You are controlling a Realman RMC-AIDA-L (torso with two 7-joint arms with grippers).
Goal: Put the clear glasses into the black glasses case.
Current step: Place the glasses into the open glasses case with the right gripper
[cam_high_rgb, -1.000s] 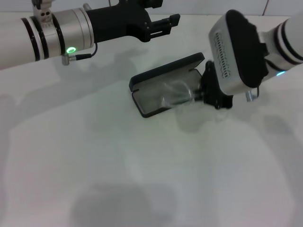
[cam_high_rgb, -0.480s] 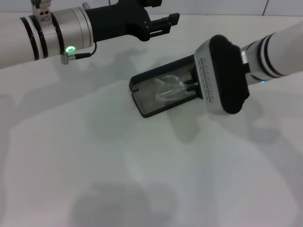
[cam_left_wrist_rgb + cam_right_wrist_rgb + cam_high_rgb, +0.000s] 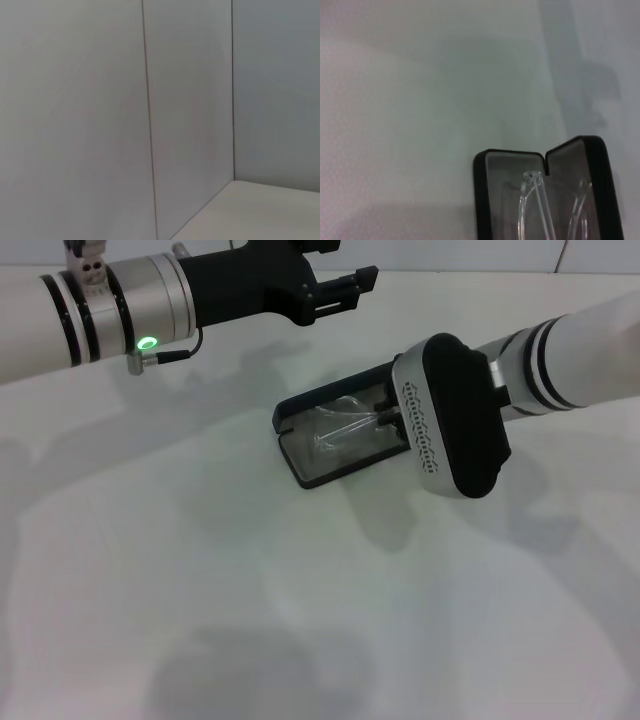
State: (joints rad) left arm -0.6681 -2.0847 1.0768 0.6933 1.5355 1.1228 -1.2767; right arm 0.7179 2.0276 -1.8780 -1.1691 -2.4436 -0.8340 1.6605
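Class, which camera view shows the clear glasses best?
The head view: the clear glasses lie in the open black glasses case. The right wrist view shows only one end; the left wrist view shows none.

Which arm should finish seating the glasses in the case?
Right. Its right claw is already over the open black glasses case, at the clear glasses lying in it. The left claw hangs farther back, off the case, its wrist view showing only wall.
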